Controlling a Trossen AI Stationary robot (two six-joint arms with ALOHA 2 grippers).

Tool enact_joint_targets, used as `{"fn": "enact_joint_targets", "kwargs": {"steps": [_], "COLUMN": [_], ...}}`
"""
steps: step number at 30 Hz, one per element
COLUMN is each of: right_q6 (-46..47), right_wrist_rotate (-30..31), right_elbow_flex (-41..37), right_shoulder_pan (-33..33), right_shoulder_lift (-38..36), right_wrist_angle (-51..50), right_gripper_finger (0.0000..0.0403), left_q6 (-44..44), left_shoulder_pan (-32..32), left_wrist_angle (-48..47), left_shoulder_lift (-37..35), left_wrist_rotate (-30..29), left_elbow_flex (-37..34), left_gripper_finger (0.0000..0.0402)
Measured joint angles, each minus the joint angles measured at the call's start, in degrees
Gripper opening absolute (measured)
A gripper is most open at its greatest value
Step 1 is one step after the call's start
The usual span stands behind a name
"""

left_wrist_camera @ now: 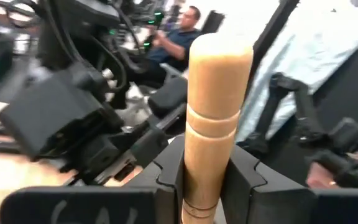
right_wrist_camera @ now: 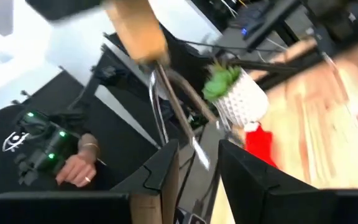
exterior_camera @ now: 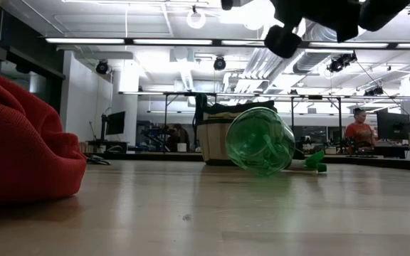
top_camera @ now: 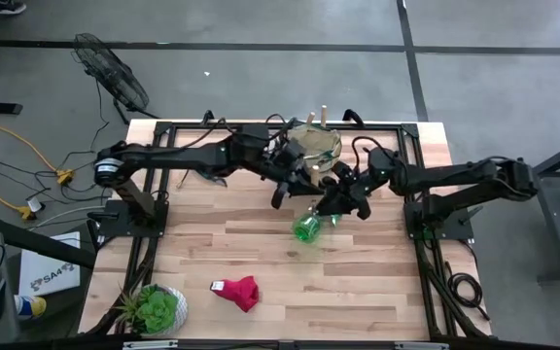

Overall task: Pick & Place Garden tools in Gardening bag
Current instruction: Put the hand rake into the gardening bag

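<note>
Left gripper (left_wrist_camera: 215, 177): clenched on the wooden handle of a tool (left_wrist_camera: 219, 93). The handle stands up between the fingers.

Right gripper (right_wrist_camera: 197, 163): fingers stand apart, released. A thin metal shank (right_wrist_camera: 166, 106) passes through the gap, apparently untouched. Judged from the wrist views, it belongs to the same tool, though this cannot be confirmed.

Position: both grippers meet above the table (top_camera: 387, 282), just at 6 o'clock of the bag (top_camera: 316, 144). The bag stands at the table's 12 o'clock edge.

Step in hand: judged to be a handover or a carry. The left arm bears the tool and the right arm is letting go.

Next move calls for:
- Draw the right gripper clear of the shank without snagging it.
- Swing the left gripper toward 12 o'clock, over the bag mouth.
- Lower the tool metal end first, then release.

Surroundings:
- Two wooden handles (top_camera: 324, 115) already stick up from the bag and narrow the opening.
- A bottle (top_camera: 307, 228) lies on its side at 6 o'clock of the grippers, not yet bagged.
- A glove (top_camera: 239, 291) lies at 7 o'clock of the bottle, well apart.
- A plant (top_camera: 156, 309) stands at the 7 o'clock corner.

Obstruction: the two arms crowd each other at the bag.
</note>
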Motion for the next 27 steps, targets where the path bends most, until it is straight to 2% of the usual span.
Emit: {"fn": "enact_joint_targets", "kwargs": {"steps": [6,10,16,19,24,27], "right_q6": [-1.1,-4.8,-13.9,-18.7,-27.3,-31.9], "right_wrist_rotate": [1.7,6.1,16.8,21.6,29.0,33.4], "right_elbow_flex": [0.0,-0.1,0.0,0.0,0.0,0.0], "right_shoulder_pan": [-1.7,-2.8,-3.7,-3.2,-0.7,1.0], "right_shoulder_lift": [-2.6,-5.8,-12.0,-14.2,-14.8,-14.4], "right_wrist_angle": [-4.8,-7.8,-13.2,-12.3,-10.0,-9.1], "right_gripper_finger": [0.0104,0.0104,0.0105,0.0105,0.0105,0.0113], "left_q6": [4.9,5.8,6.9,7.0,10.2,11.3], "left_shoulder_pan": [-0.3,-1.1,-2.1,-2.7,-3.4,-3.4], "left_wrist_angle": [-9.9,-13.8,-16.9,-18.8,-18.5,-19.2], "left_shoulder_lift": [-4.1,-5.5,-5.1,-5.3,-5.2,-5.2], "left_wrist_rotate": [-11.2,-19.3,-26.2,-30.0,-34.2,-34.8], "left_elbow_flex": [0.1,0.2,0.0,0.0,0.0,0.0], "left_gripper_finger": [0.0061,0.0061,0.0061,0.0061,0.0061,0.0061]}}
